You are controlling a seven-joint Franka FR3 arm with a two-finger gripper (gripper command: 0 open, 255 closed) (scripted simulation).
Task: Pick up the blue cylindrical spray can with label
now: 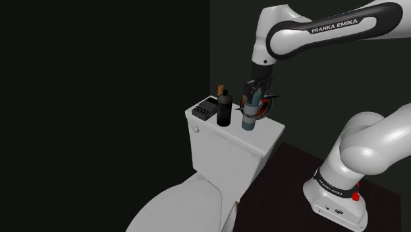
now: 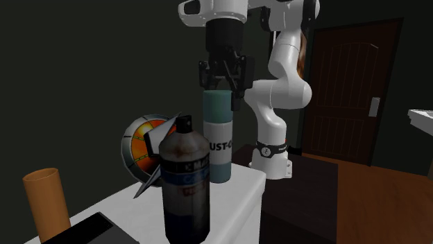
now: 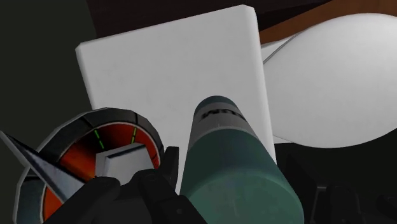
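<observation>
Hand [image 2: 223, 82] was down on the spray can [image 2: 219, 132], and the second exterior view gave the best look: one black finger each side of the can's top, pressed against it, the can clasped between them. The can itself read teal-blue with a white label band carrying dark letters, standing upright, its base at the white toilet tank lid [image 2: 236, 187]; whether it touched the lid or hung just clear, I could not tell.

That same view put a dark bottle [image 2: 184, 187] with a black sprayer top close to the camera, a round dial [image 2: 142, 142] with an orange-red face just behind the can, an orange cylinder [image 2: 45, 197] at the view's left, and a brown panelled door [image 2: 350, 90] beyond the arm.

Over on the shoulder view the whole toilet showed: the tank lid [image 1: 250, 135] with the can [image 1: 248, 118] near its right end under the hand [image 1: 253, 99], the bottle [image 1: 224, 109] just beside it to the left, a black box [image 1: 204, 109] further left, and the closed seat [image 1: 178, 207] below.

From the wrist view the can [image 3: 235, 165] ran straight out between the fingers [image 3: 159, 181], the dial [image 3: 95, 146] just beside it, white lid [image 3: 159, 70] beneath.
</observation>
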